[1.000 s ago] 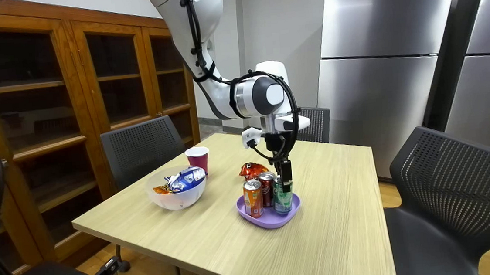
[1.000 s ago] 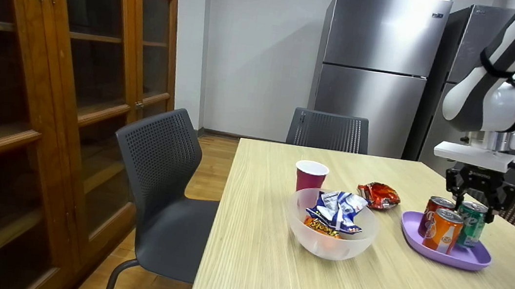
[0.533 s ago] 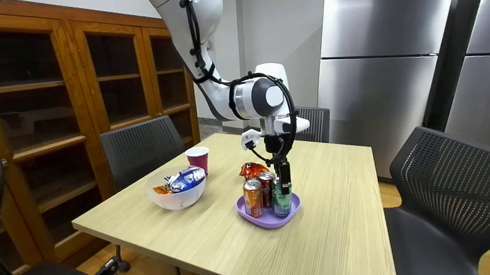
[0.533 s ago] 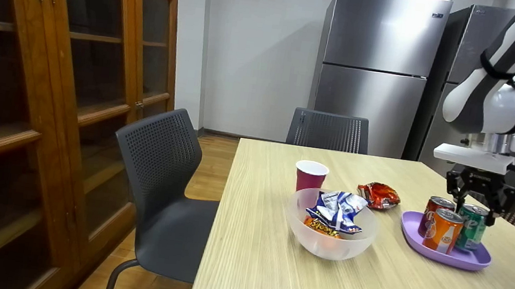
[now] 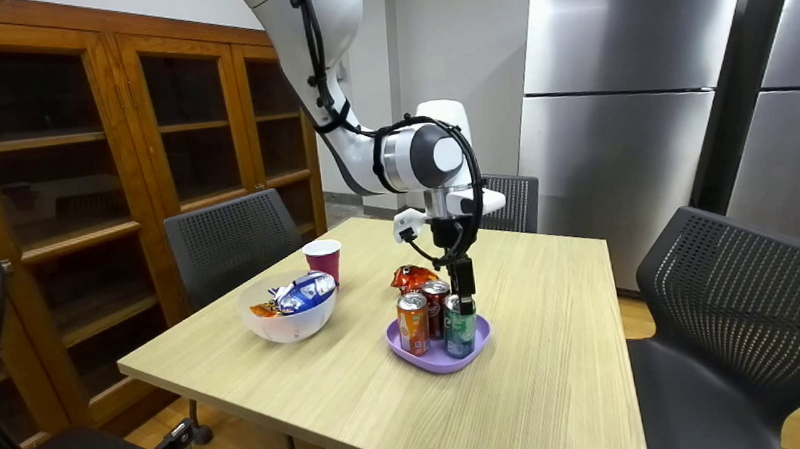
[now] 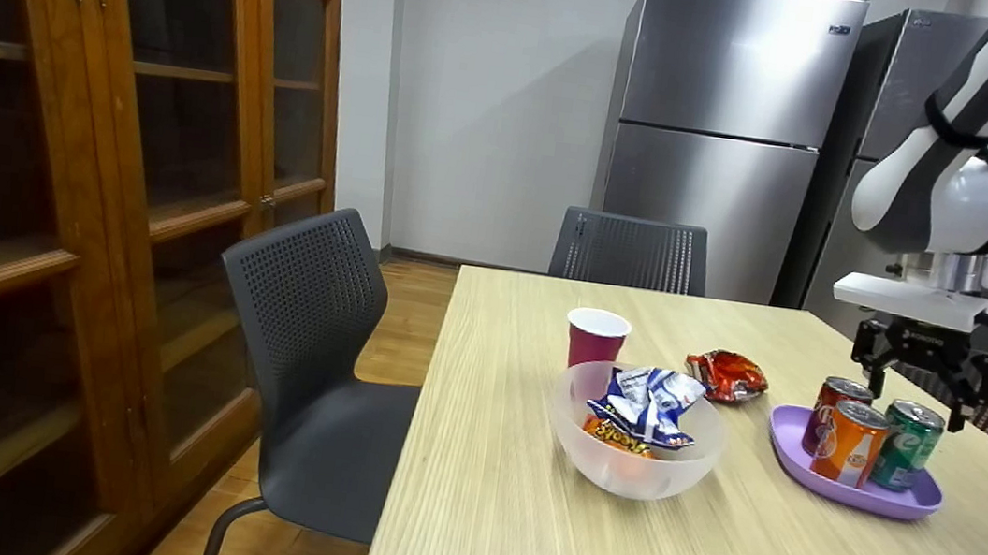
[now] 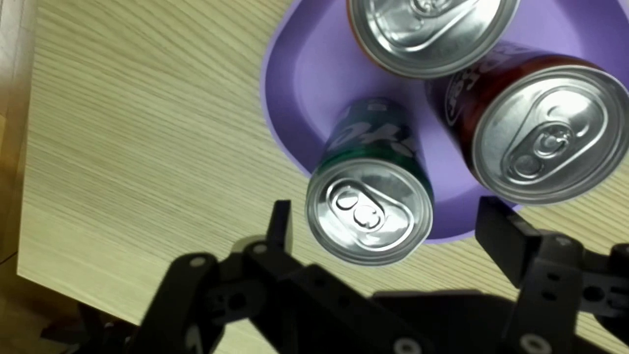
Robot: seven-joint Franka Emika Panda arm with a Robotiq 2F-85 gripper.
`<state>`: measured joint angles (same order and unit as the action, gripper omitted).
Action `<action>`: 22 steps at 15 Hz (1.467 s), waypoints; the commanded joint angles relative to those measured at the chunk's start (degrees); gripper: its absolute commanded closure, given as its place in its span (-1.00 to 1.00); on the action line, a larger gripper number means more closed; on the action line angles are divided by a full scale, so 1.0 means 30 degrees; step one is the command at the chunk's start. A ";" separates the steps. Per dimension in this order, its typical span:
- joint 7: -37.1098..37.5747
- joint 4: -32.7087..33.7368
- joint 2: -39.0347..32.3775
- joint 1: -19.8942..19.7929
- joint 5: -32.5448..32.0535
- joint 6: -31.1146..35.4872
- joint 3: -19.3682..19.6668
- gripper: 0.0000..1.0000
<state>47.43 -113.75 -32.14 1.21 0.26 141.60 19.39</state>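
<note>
Green soda can (image 7: 369, 209), straddled by the gripper (image 6: 917, 401) we see spread and empty, sits on purple tray (image 7: 327, 69) with orange can (image 6: 851, 446) and dark-red can (image 7: 545, 137), presumably to keep all three together.

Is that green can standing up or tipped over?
Upright: in both exterior views the green can stands in the purple tray, its silver lid on top.
</note>
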 commanded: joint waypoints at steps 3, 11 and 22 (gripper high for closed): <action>0.0487 -0.1021 0.2113 0.0024 -0.0879 0.0100 0.0181 -1.00; -0.0899 0.0302 0.2381 -0.0492 -0.2151 -0.0025 -0.0325 -1.00; -0.5172 0.2174 0.1676 -0.0849 -0.1623 0.0300 -0.1831 -1.00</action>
<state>35.70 -109.05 -26.20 -0.15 -5.11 142.14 15.83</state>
